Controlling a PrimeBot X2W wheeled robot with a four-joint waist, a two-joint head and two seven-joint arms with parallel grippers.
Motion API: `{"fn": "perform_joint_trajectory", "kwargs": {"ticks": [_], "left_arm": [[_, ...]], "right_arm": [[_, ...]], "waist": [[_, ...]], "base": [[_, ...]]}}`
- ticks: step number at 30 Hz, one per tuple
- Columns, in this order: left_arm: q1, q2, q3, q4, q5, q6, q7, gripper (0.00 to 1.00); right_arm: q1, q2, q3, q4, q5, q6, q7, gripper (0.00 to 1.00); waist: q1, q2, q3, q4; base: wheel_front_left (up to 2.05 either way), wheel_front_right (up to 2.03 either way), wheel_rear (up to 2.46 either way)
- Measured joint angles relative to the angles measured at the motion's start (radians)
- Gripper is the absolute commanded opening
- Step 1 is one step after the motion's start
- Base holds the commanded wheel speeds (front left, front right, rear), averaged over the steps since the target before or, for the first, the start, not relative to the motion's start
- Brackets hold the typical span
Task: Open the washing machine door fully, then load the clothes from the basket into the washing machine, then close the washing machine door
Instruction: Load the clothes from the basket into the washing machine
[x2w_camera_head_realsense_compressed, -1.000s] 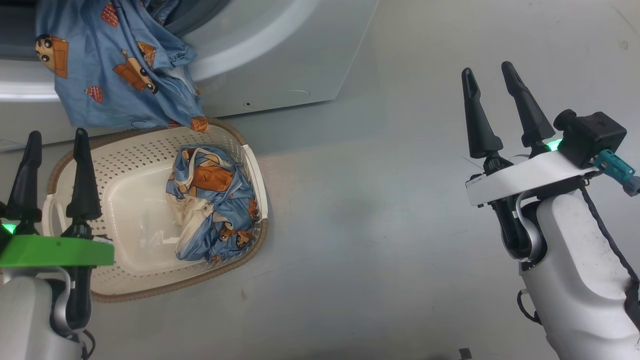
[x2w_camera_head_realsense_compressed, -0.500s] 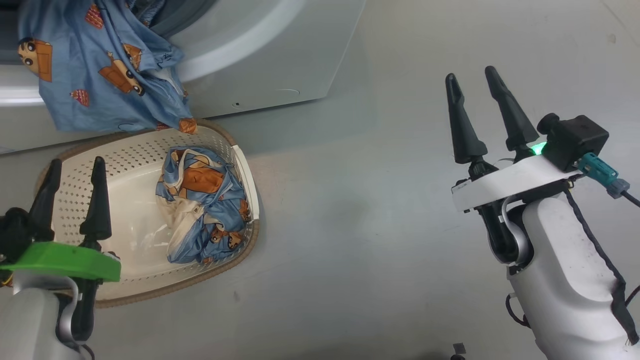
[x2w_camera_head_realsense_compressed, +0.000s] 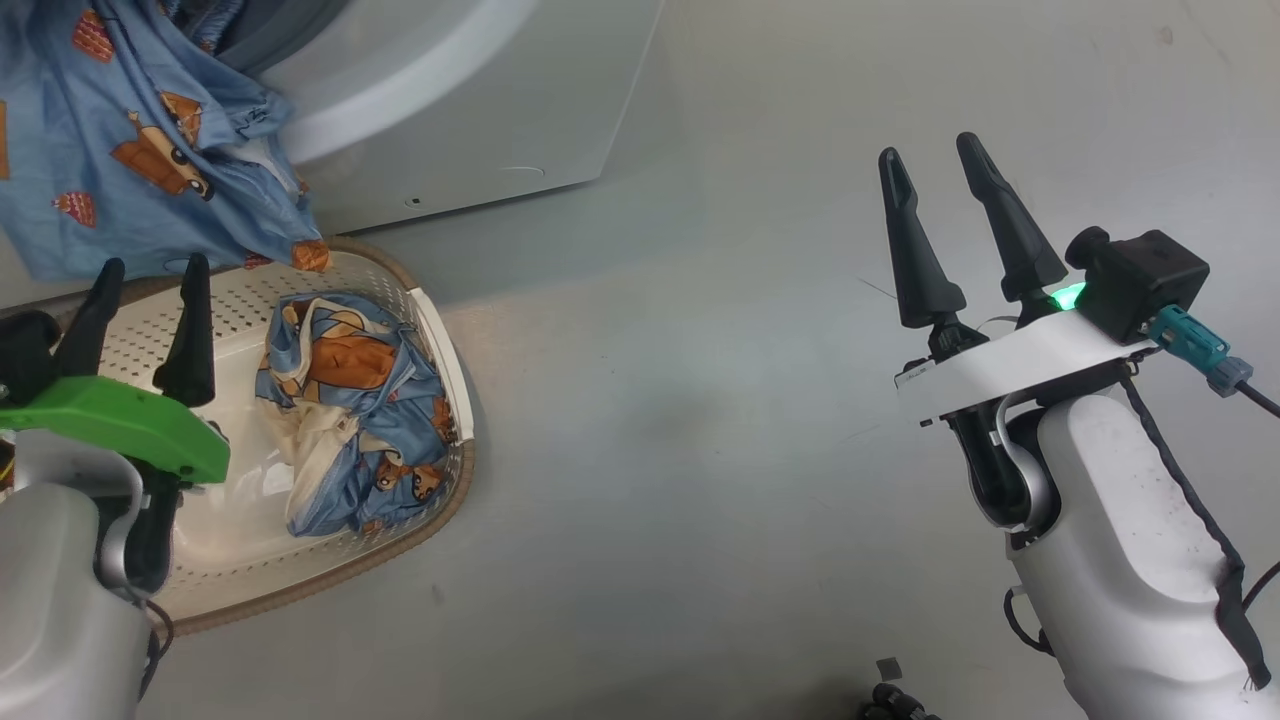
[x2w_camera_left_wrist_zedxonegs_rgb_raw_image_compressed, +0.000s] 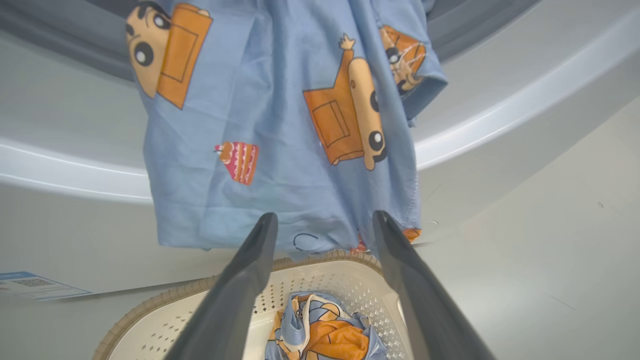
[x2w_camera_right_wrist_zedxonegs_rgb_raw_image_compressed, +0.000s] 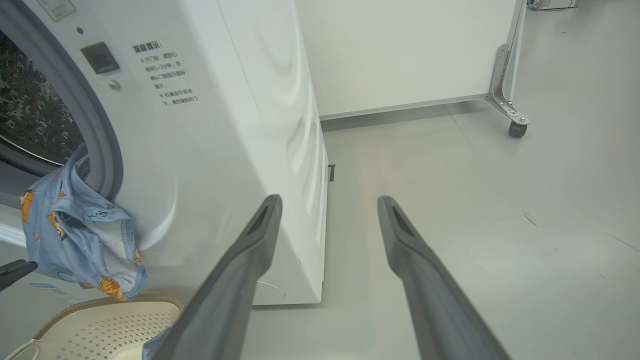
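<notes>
- One piece of the clothes (x2w_camera_head_realsense_compressed: 150, 170) hangs out of the mouth of the washing machine (x2w_camera_head_realsense_compressed: 480, 110) and drapes down its white front. In the left wrist view its lower hem lies just beyond the tips of the left gripper (x2w_camera_left_wrist_zedxonegs_rgb_raw_image_compressed: 325, 215), spanning the gap between the two fingers.
- A crumpled bundle (x2w_camera_head_realsense_compressed: 350, 410) in the same blue cartoon print lies in the basket (x2w_camera_head_realsense_compressed: 240, 520), to the right of the left fingers and against the basket's right wall.
- The basket stands on the floor (x2w_camera_head_realsense_compressed: 700, 400) at the foot of the machine, under the left fingers. The hanging hem comes down over its far rim; whether they touch I cannot tell.
- The left gripper's fingers are spread apart and hold nothing.
- The fingers of the right gripper (x2w_camera_head_realsense_compressed: 928, 150) are spread apart too and hold nothing. They are over bare floor, well apart from basket and clothes.
- In the right wrist view, the machine's front corner stands beyond the left finger, and the steel drum (x2w_camera_right_wrist_zedxonegs_rgb_raw_image_compressed: 30, 115) shows far to the left.
</notes>
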Motion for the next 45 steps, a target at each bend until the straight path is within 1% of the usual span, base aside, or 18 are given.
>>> {"fn": "perform_joint_trajectory", "kwargs": {"ticks": [9, 18, 24, 27, 32, 33, 34, 35, 36, 42, 45], "left_arm": [[-0.102, 0.003, 0.019, 0.141, -0.016, 0.0, 0.073, 1.0], [-0.212, 0.002, 0.021, 0.249, -0.027, 0.0, 0.133, 1.0], [-0.283, -0.002, 0.057, 0.289, -0.043, 0.001, 0.13, 1.0], [-0.324, -0.012, 0.057, 0.303, -0.043, 0.001, 0.123, 1.0], [-0.337, -0.023, 0.059, 0.338, -0.043, 0.001, 0.098, 1.0], [-0.337, -0.023, 0.059, 0.338, -0.043, 0.001, 0.098, 0.96], [-0.34, -0.023, 0.061, 0.344, -0.043, 0.001, 0.093, 0.71], [-0.341, -0.024, 0.061, 0.348, -0.043, 0.001, 0.086, 0.4], [-0.343, -0.026, 0.061, 0.351, -0.043, 0.001, 0.079, 0.0], [-0.354, -0.032, 0.053, 0.375, -0.043, 0.001, 0.045, 0.0], [-0.348, -0.044, 0.057, 0.376, -0.057, 0.001, -0.009, 0.0]], "right_arm": [[-0.004, 0.016, 0.006, -0.001, 0.002, 0.0, 0.0, 1.0], [-0.005, 0.024, 0.016, -0.001, 0.006, 0.0, 0.0, 1.0], [-0.006, 0.026, 0.022, -0.001, 0.006, 0.0, 0.0, 1.0], [-0.006, 0.026, 0.013, -0.001, 0.006, 0.0, 0.0, 1.0], [-0.006, 0.026, 0.012, -0.001, 0.006, 0.0, 0.0, 1.0], [-0.006, 0.026, 0.012, -0.001, 0.006, 0.0, 0.0, 1.0], [-0.006, 0.026, 0.011, -0.001, 0.006, 0.0, 0.0, 1.0], [-0.006, 0.026, 0.01, -0.001, 0.006, 0.0, 0.0, 1.0], [-0.006, 0.026, 0.009, -0.001, 0.006, 0.0, 0.0, 1.0], [-0.006, 0.026, -0.008, -0.002, 0.006, 0.0, 0.0, 1.0], [-0.006, 0.032, -0.012, -0.002, 0.006, 0.0, 0.0, 1.0]], "waist": [[0.0, 0.0, 0.02, -0.036], [0.0, 0.0, 0.038, -0.065], [0.0, 0.0, 0.045, -0.083], [0.0, 0.0, 0.048, -0.088], [0.0, 0.0, 0.05, -0.092], [0.0, 0.0, 0.05, -0.092], [0.0, 0.0, 0.051, -0.092], [0.0, 0.0, 0.052, -0.092], [0.0, 0.0, 0.053, -0.092], [0.0, 0.0, 0.056, -0.085], [0.0, 0.0, 0.048, -0.078]], "base": [[0.0, 0.0, 0.0], [0.0, 0.0, 0.0], [0.0, 0.0, 0.0], [0.0, 0.0, 0.0], [0.0, 0.0, 0.0], [0.0, 0.0, 0.0], [0.0, 0.0, 0.0], [0.0, 0.0, 0.0], [0.0, 0.0, 0.0], [0.0, 0.0, 0.0], [0.0, 0.0, 0.0]]}}
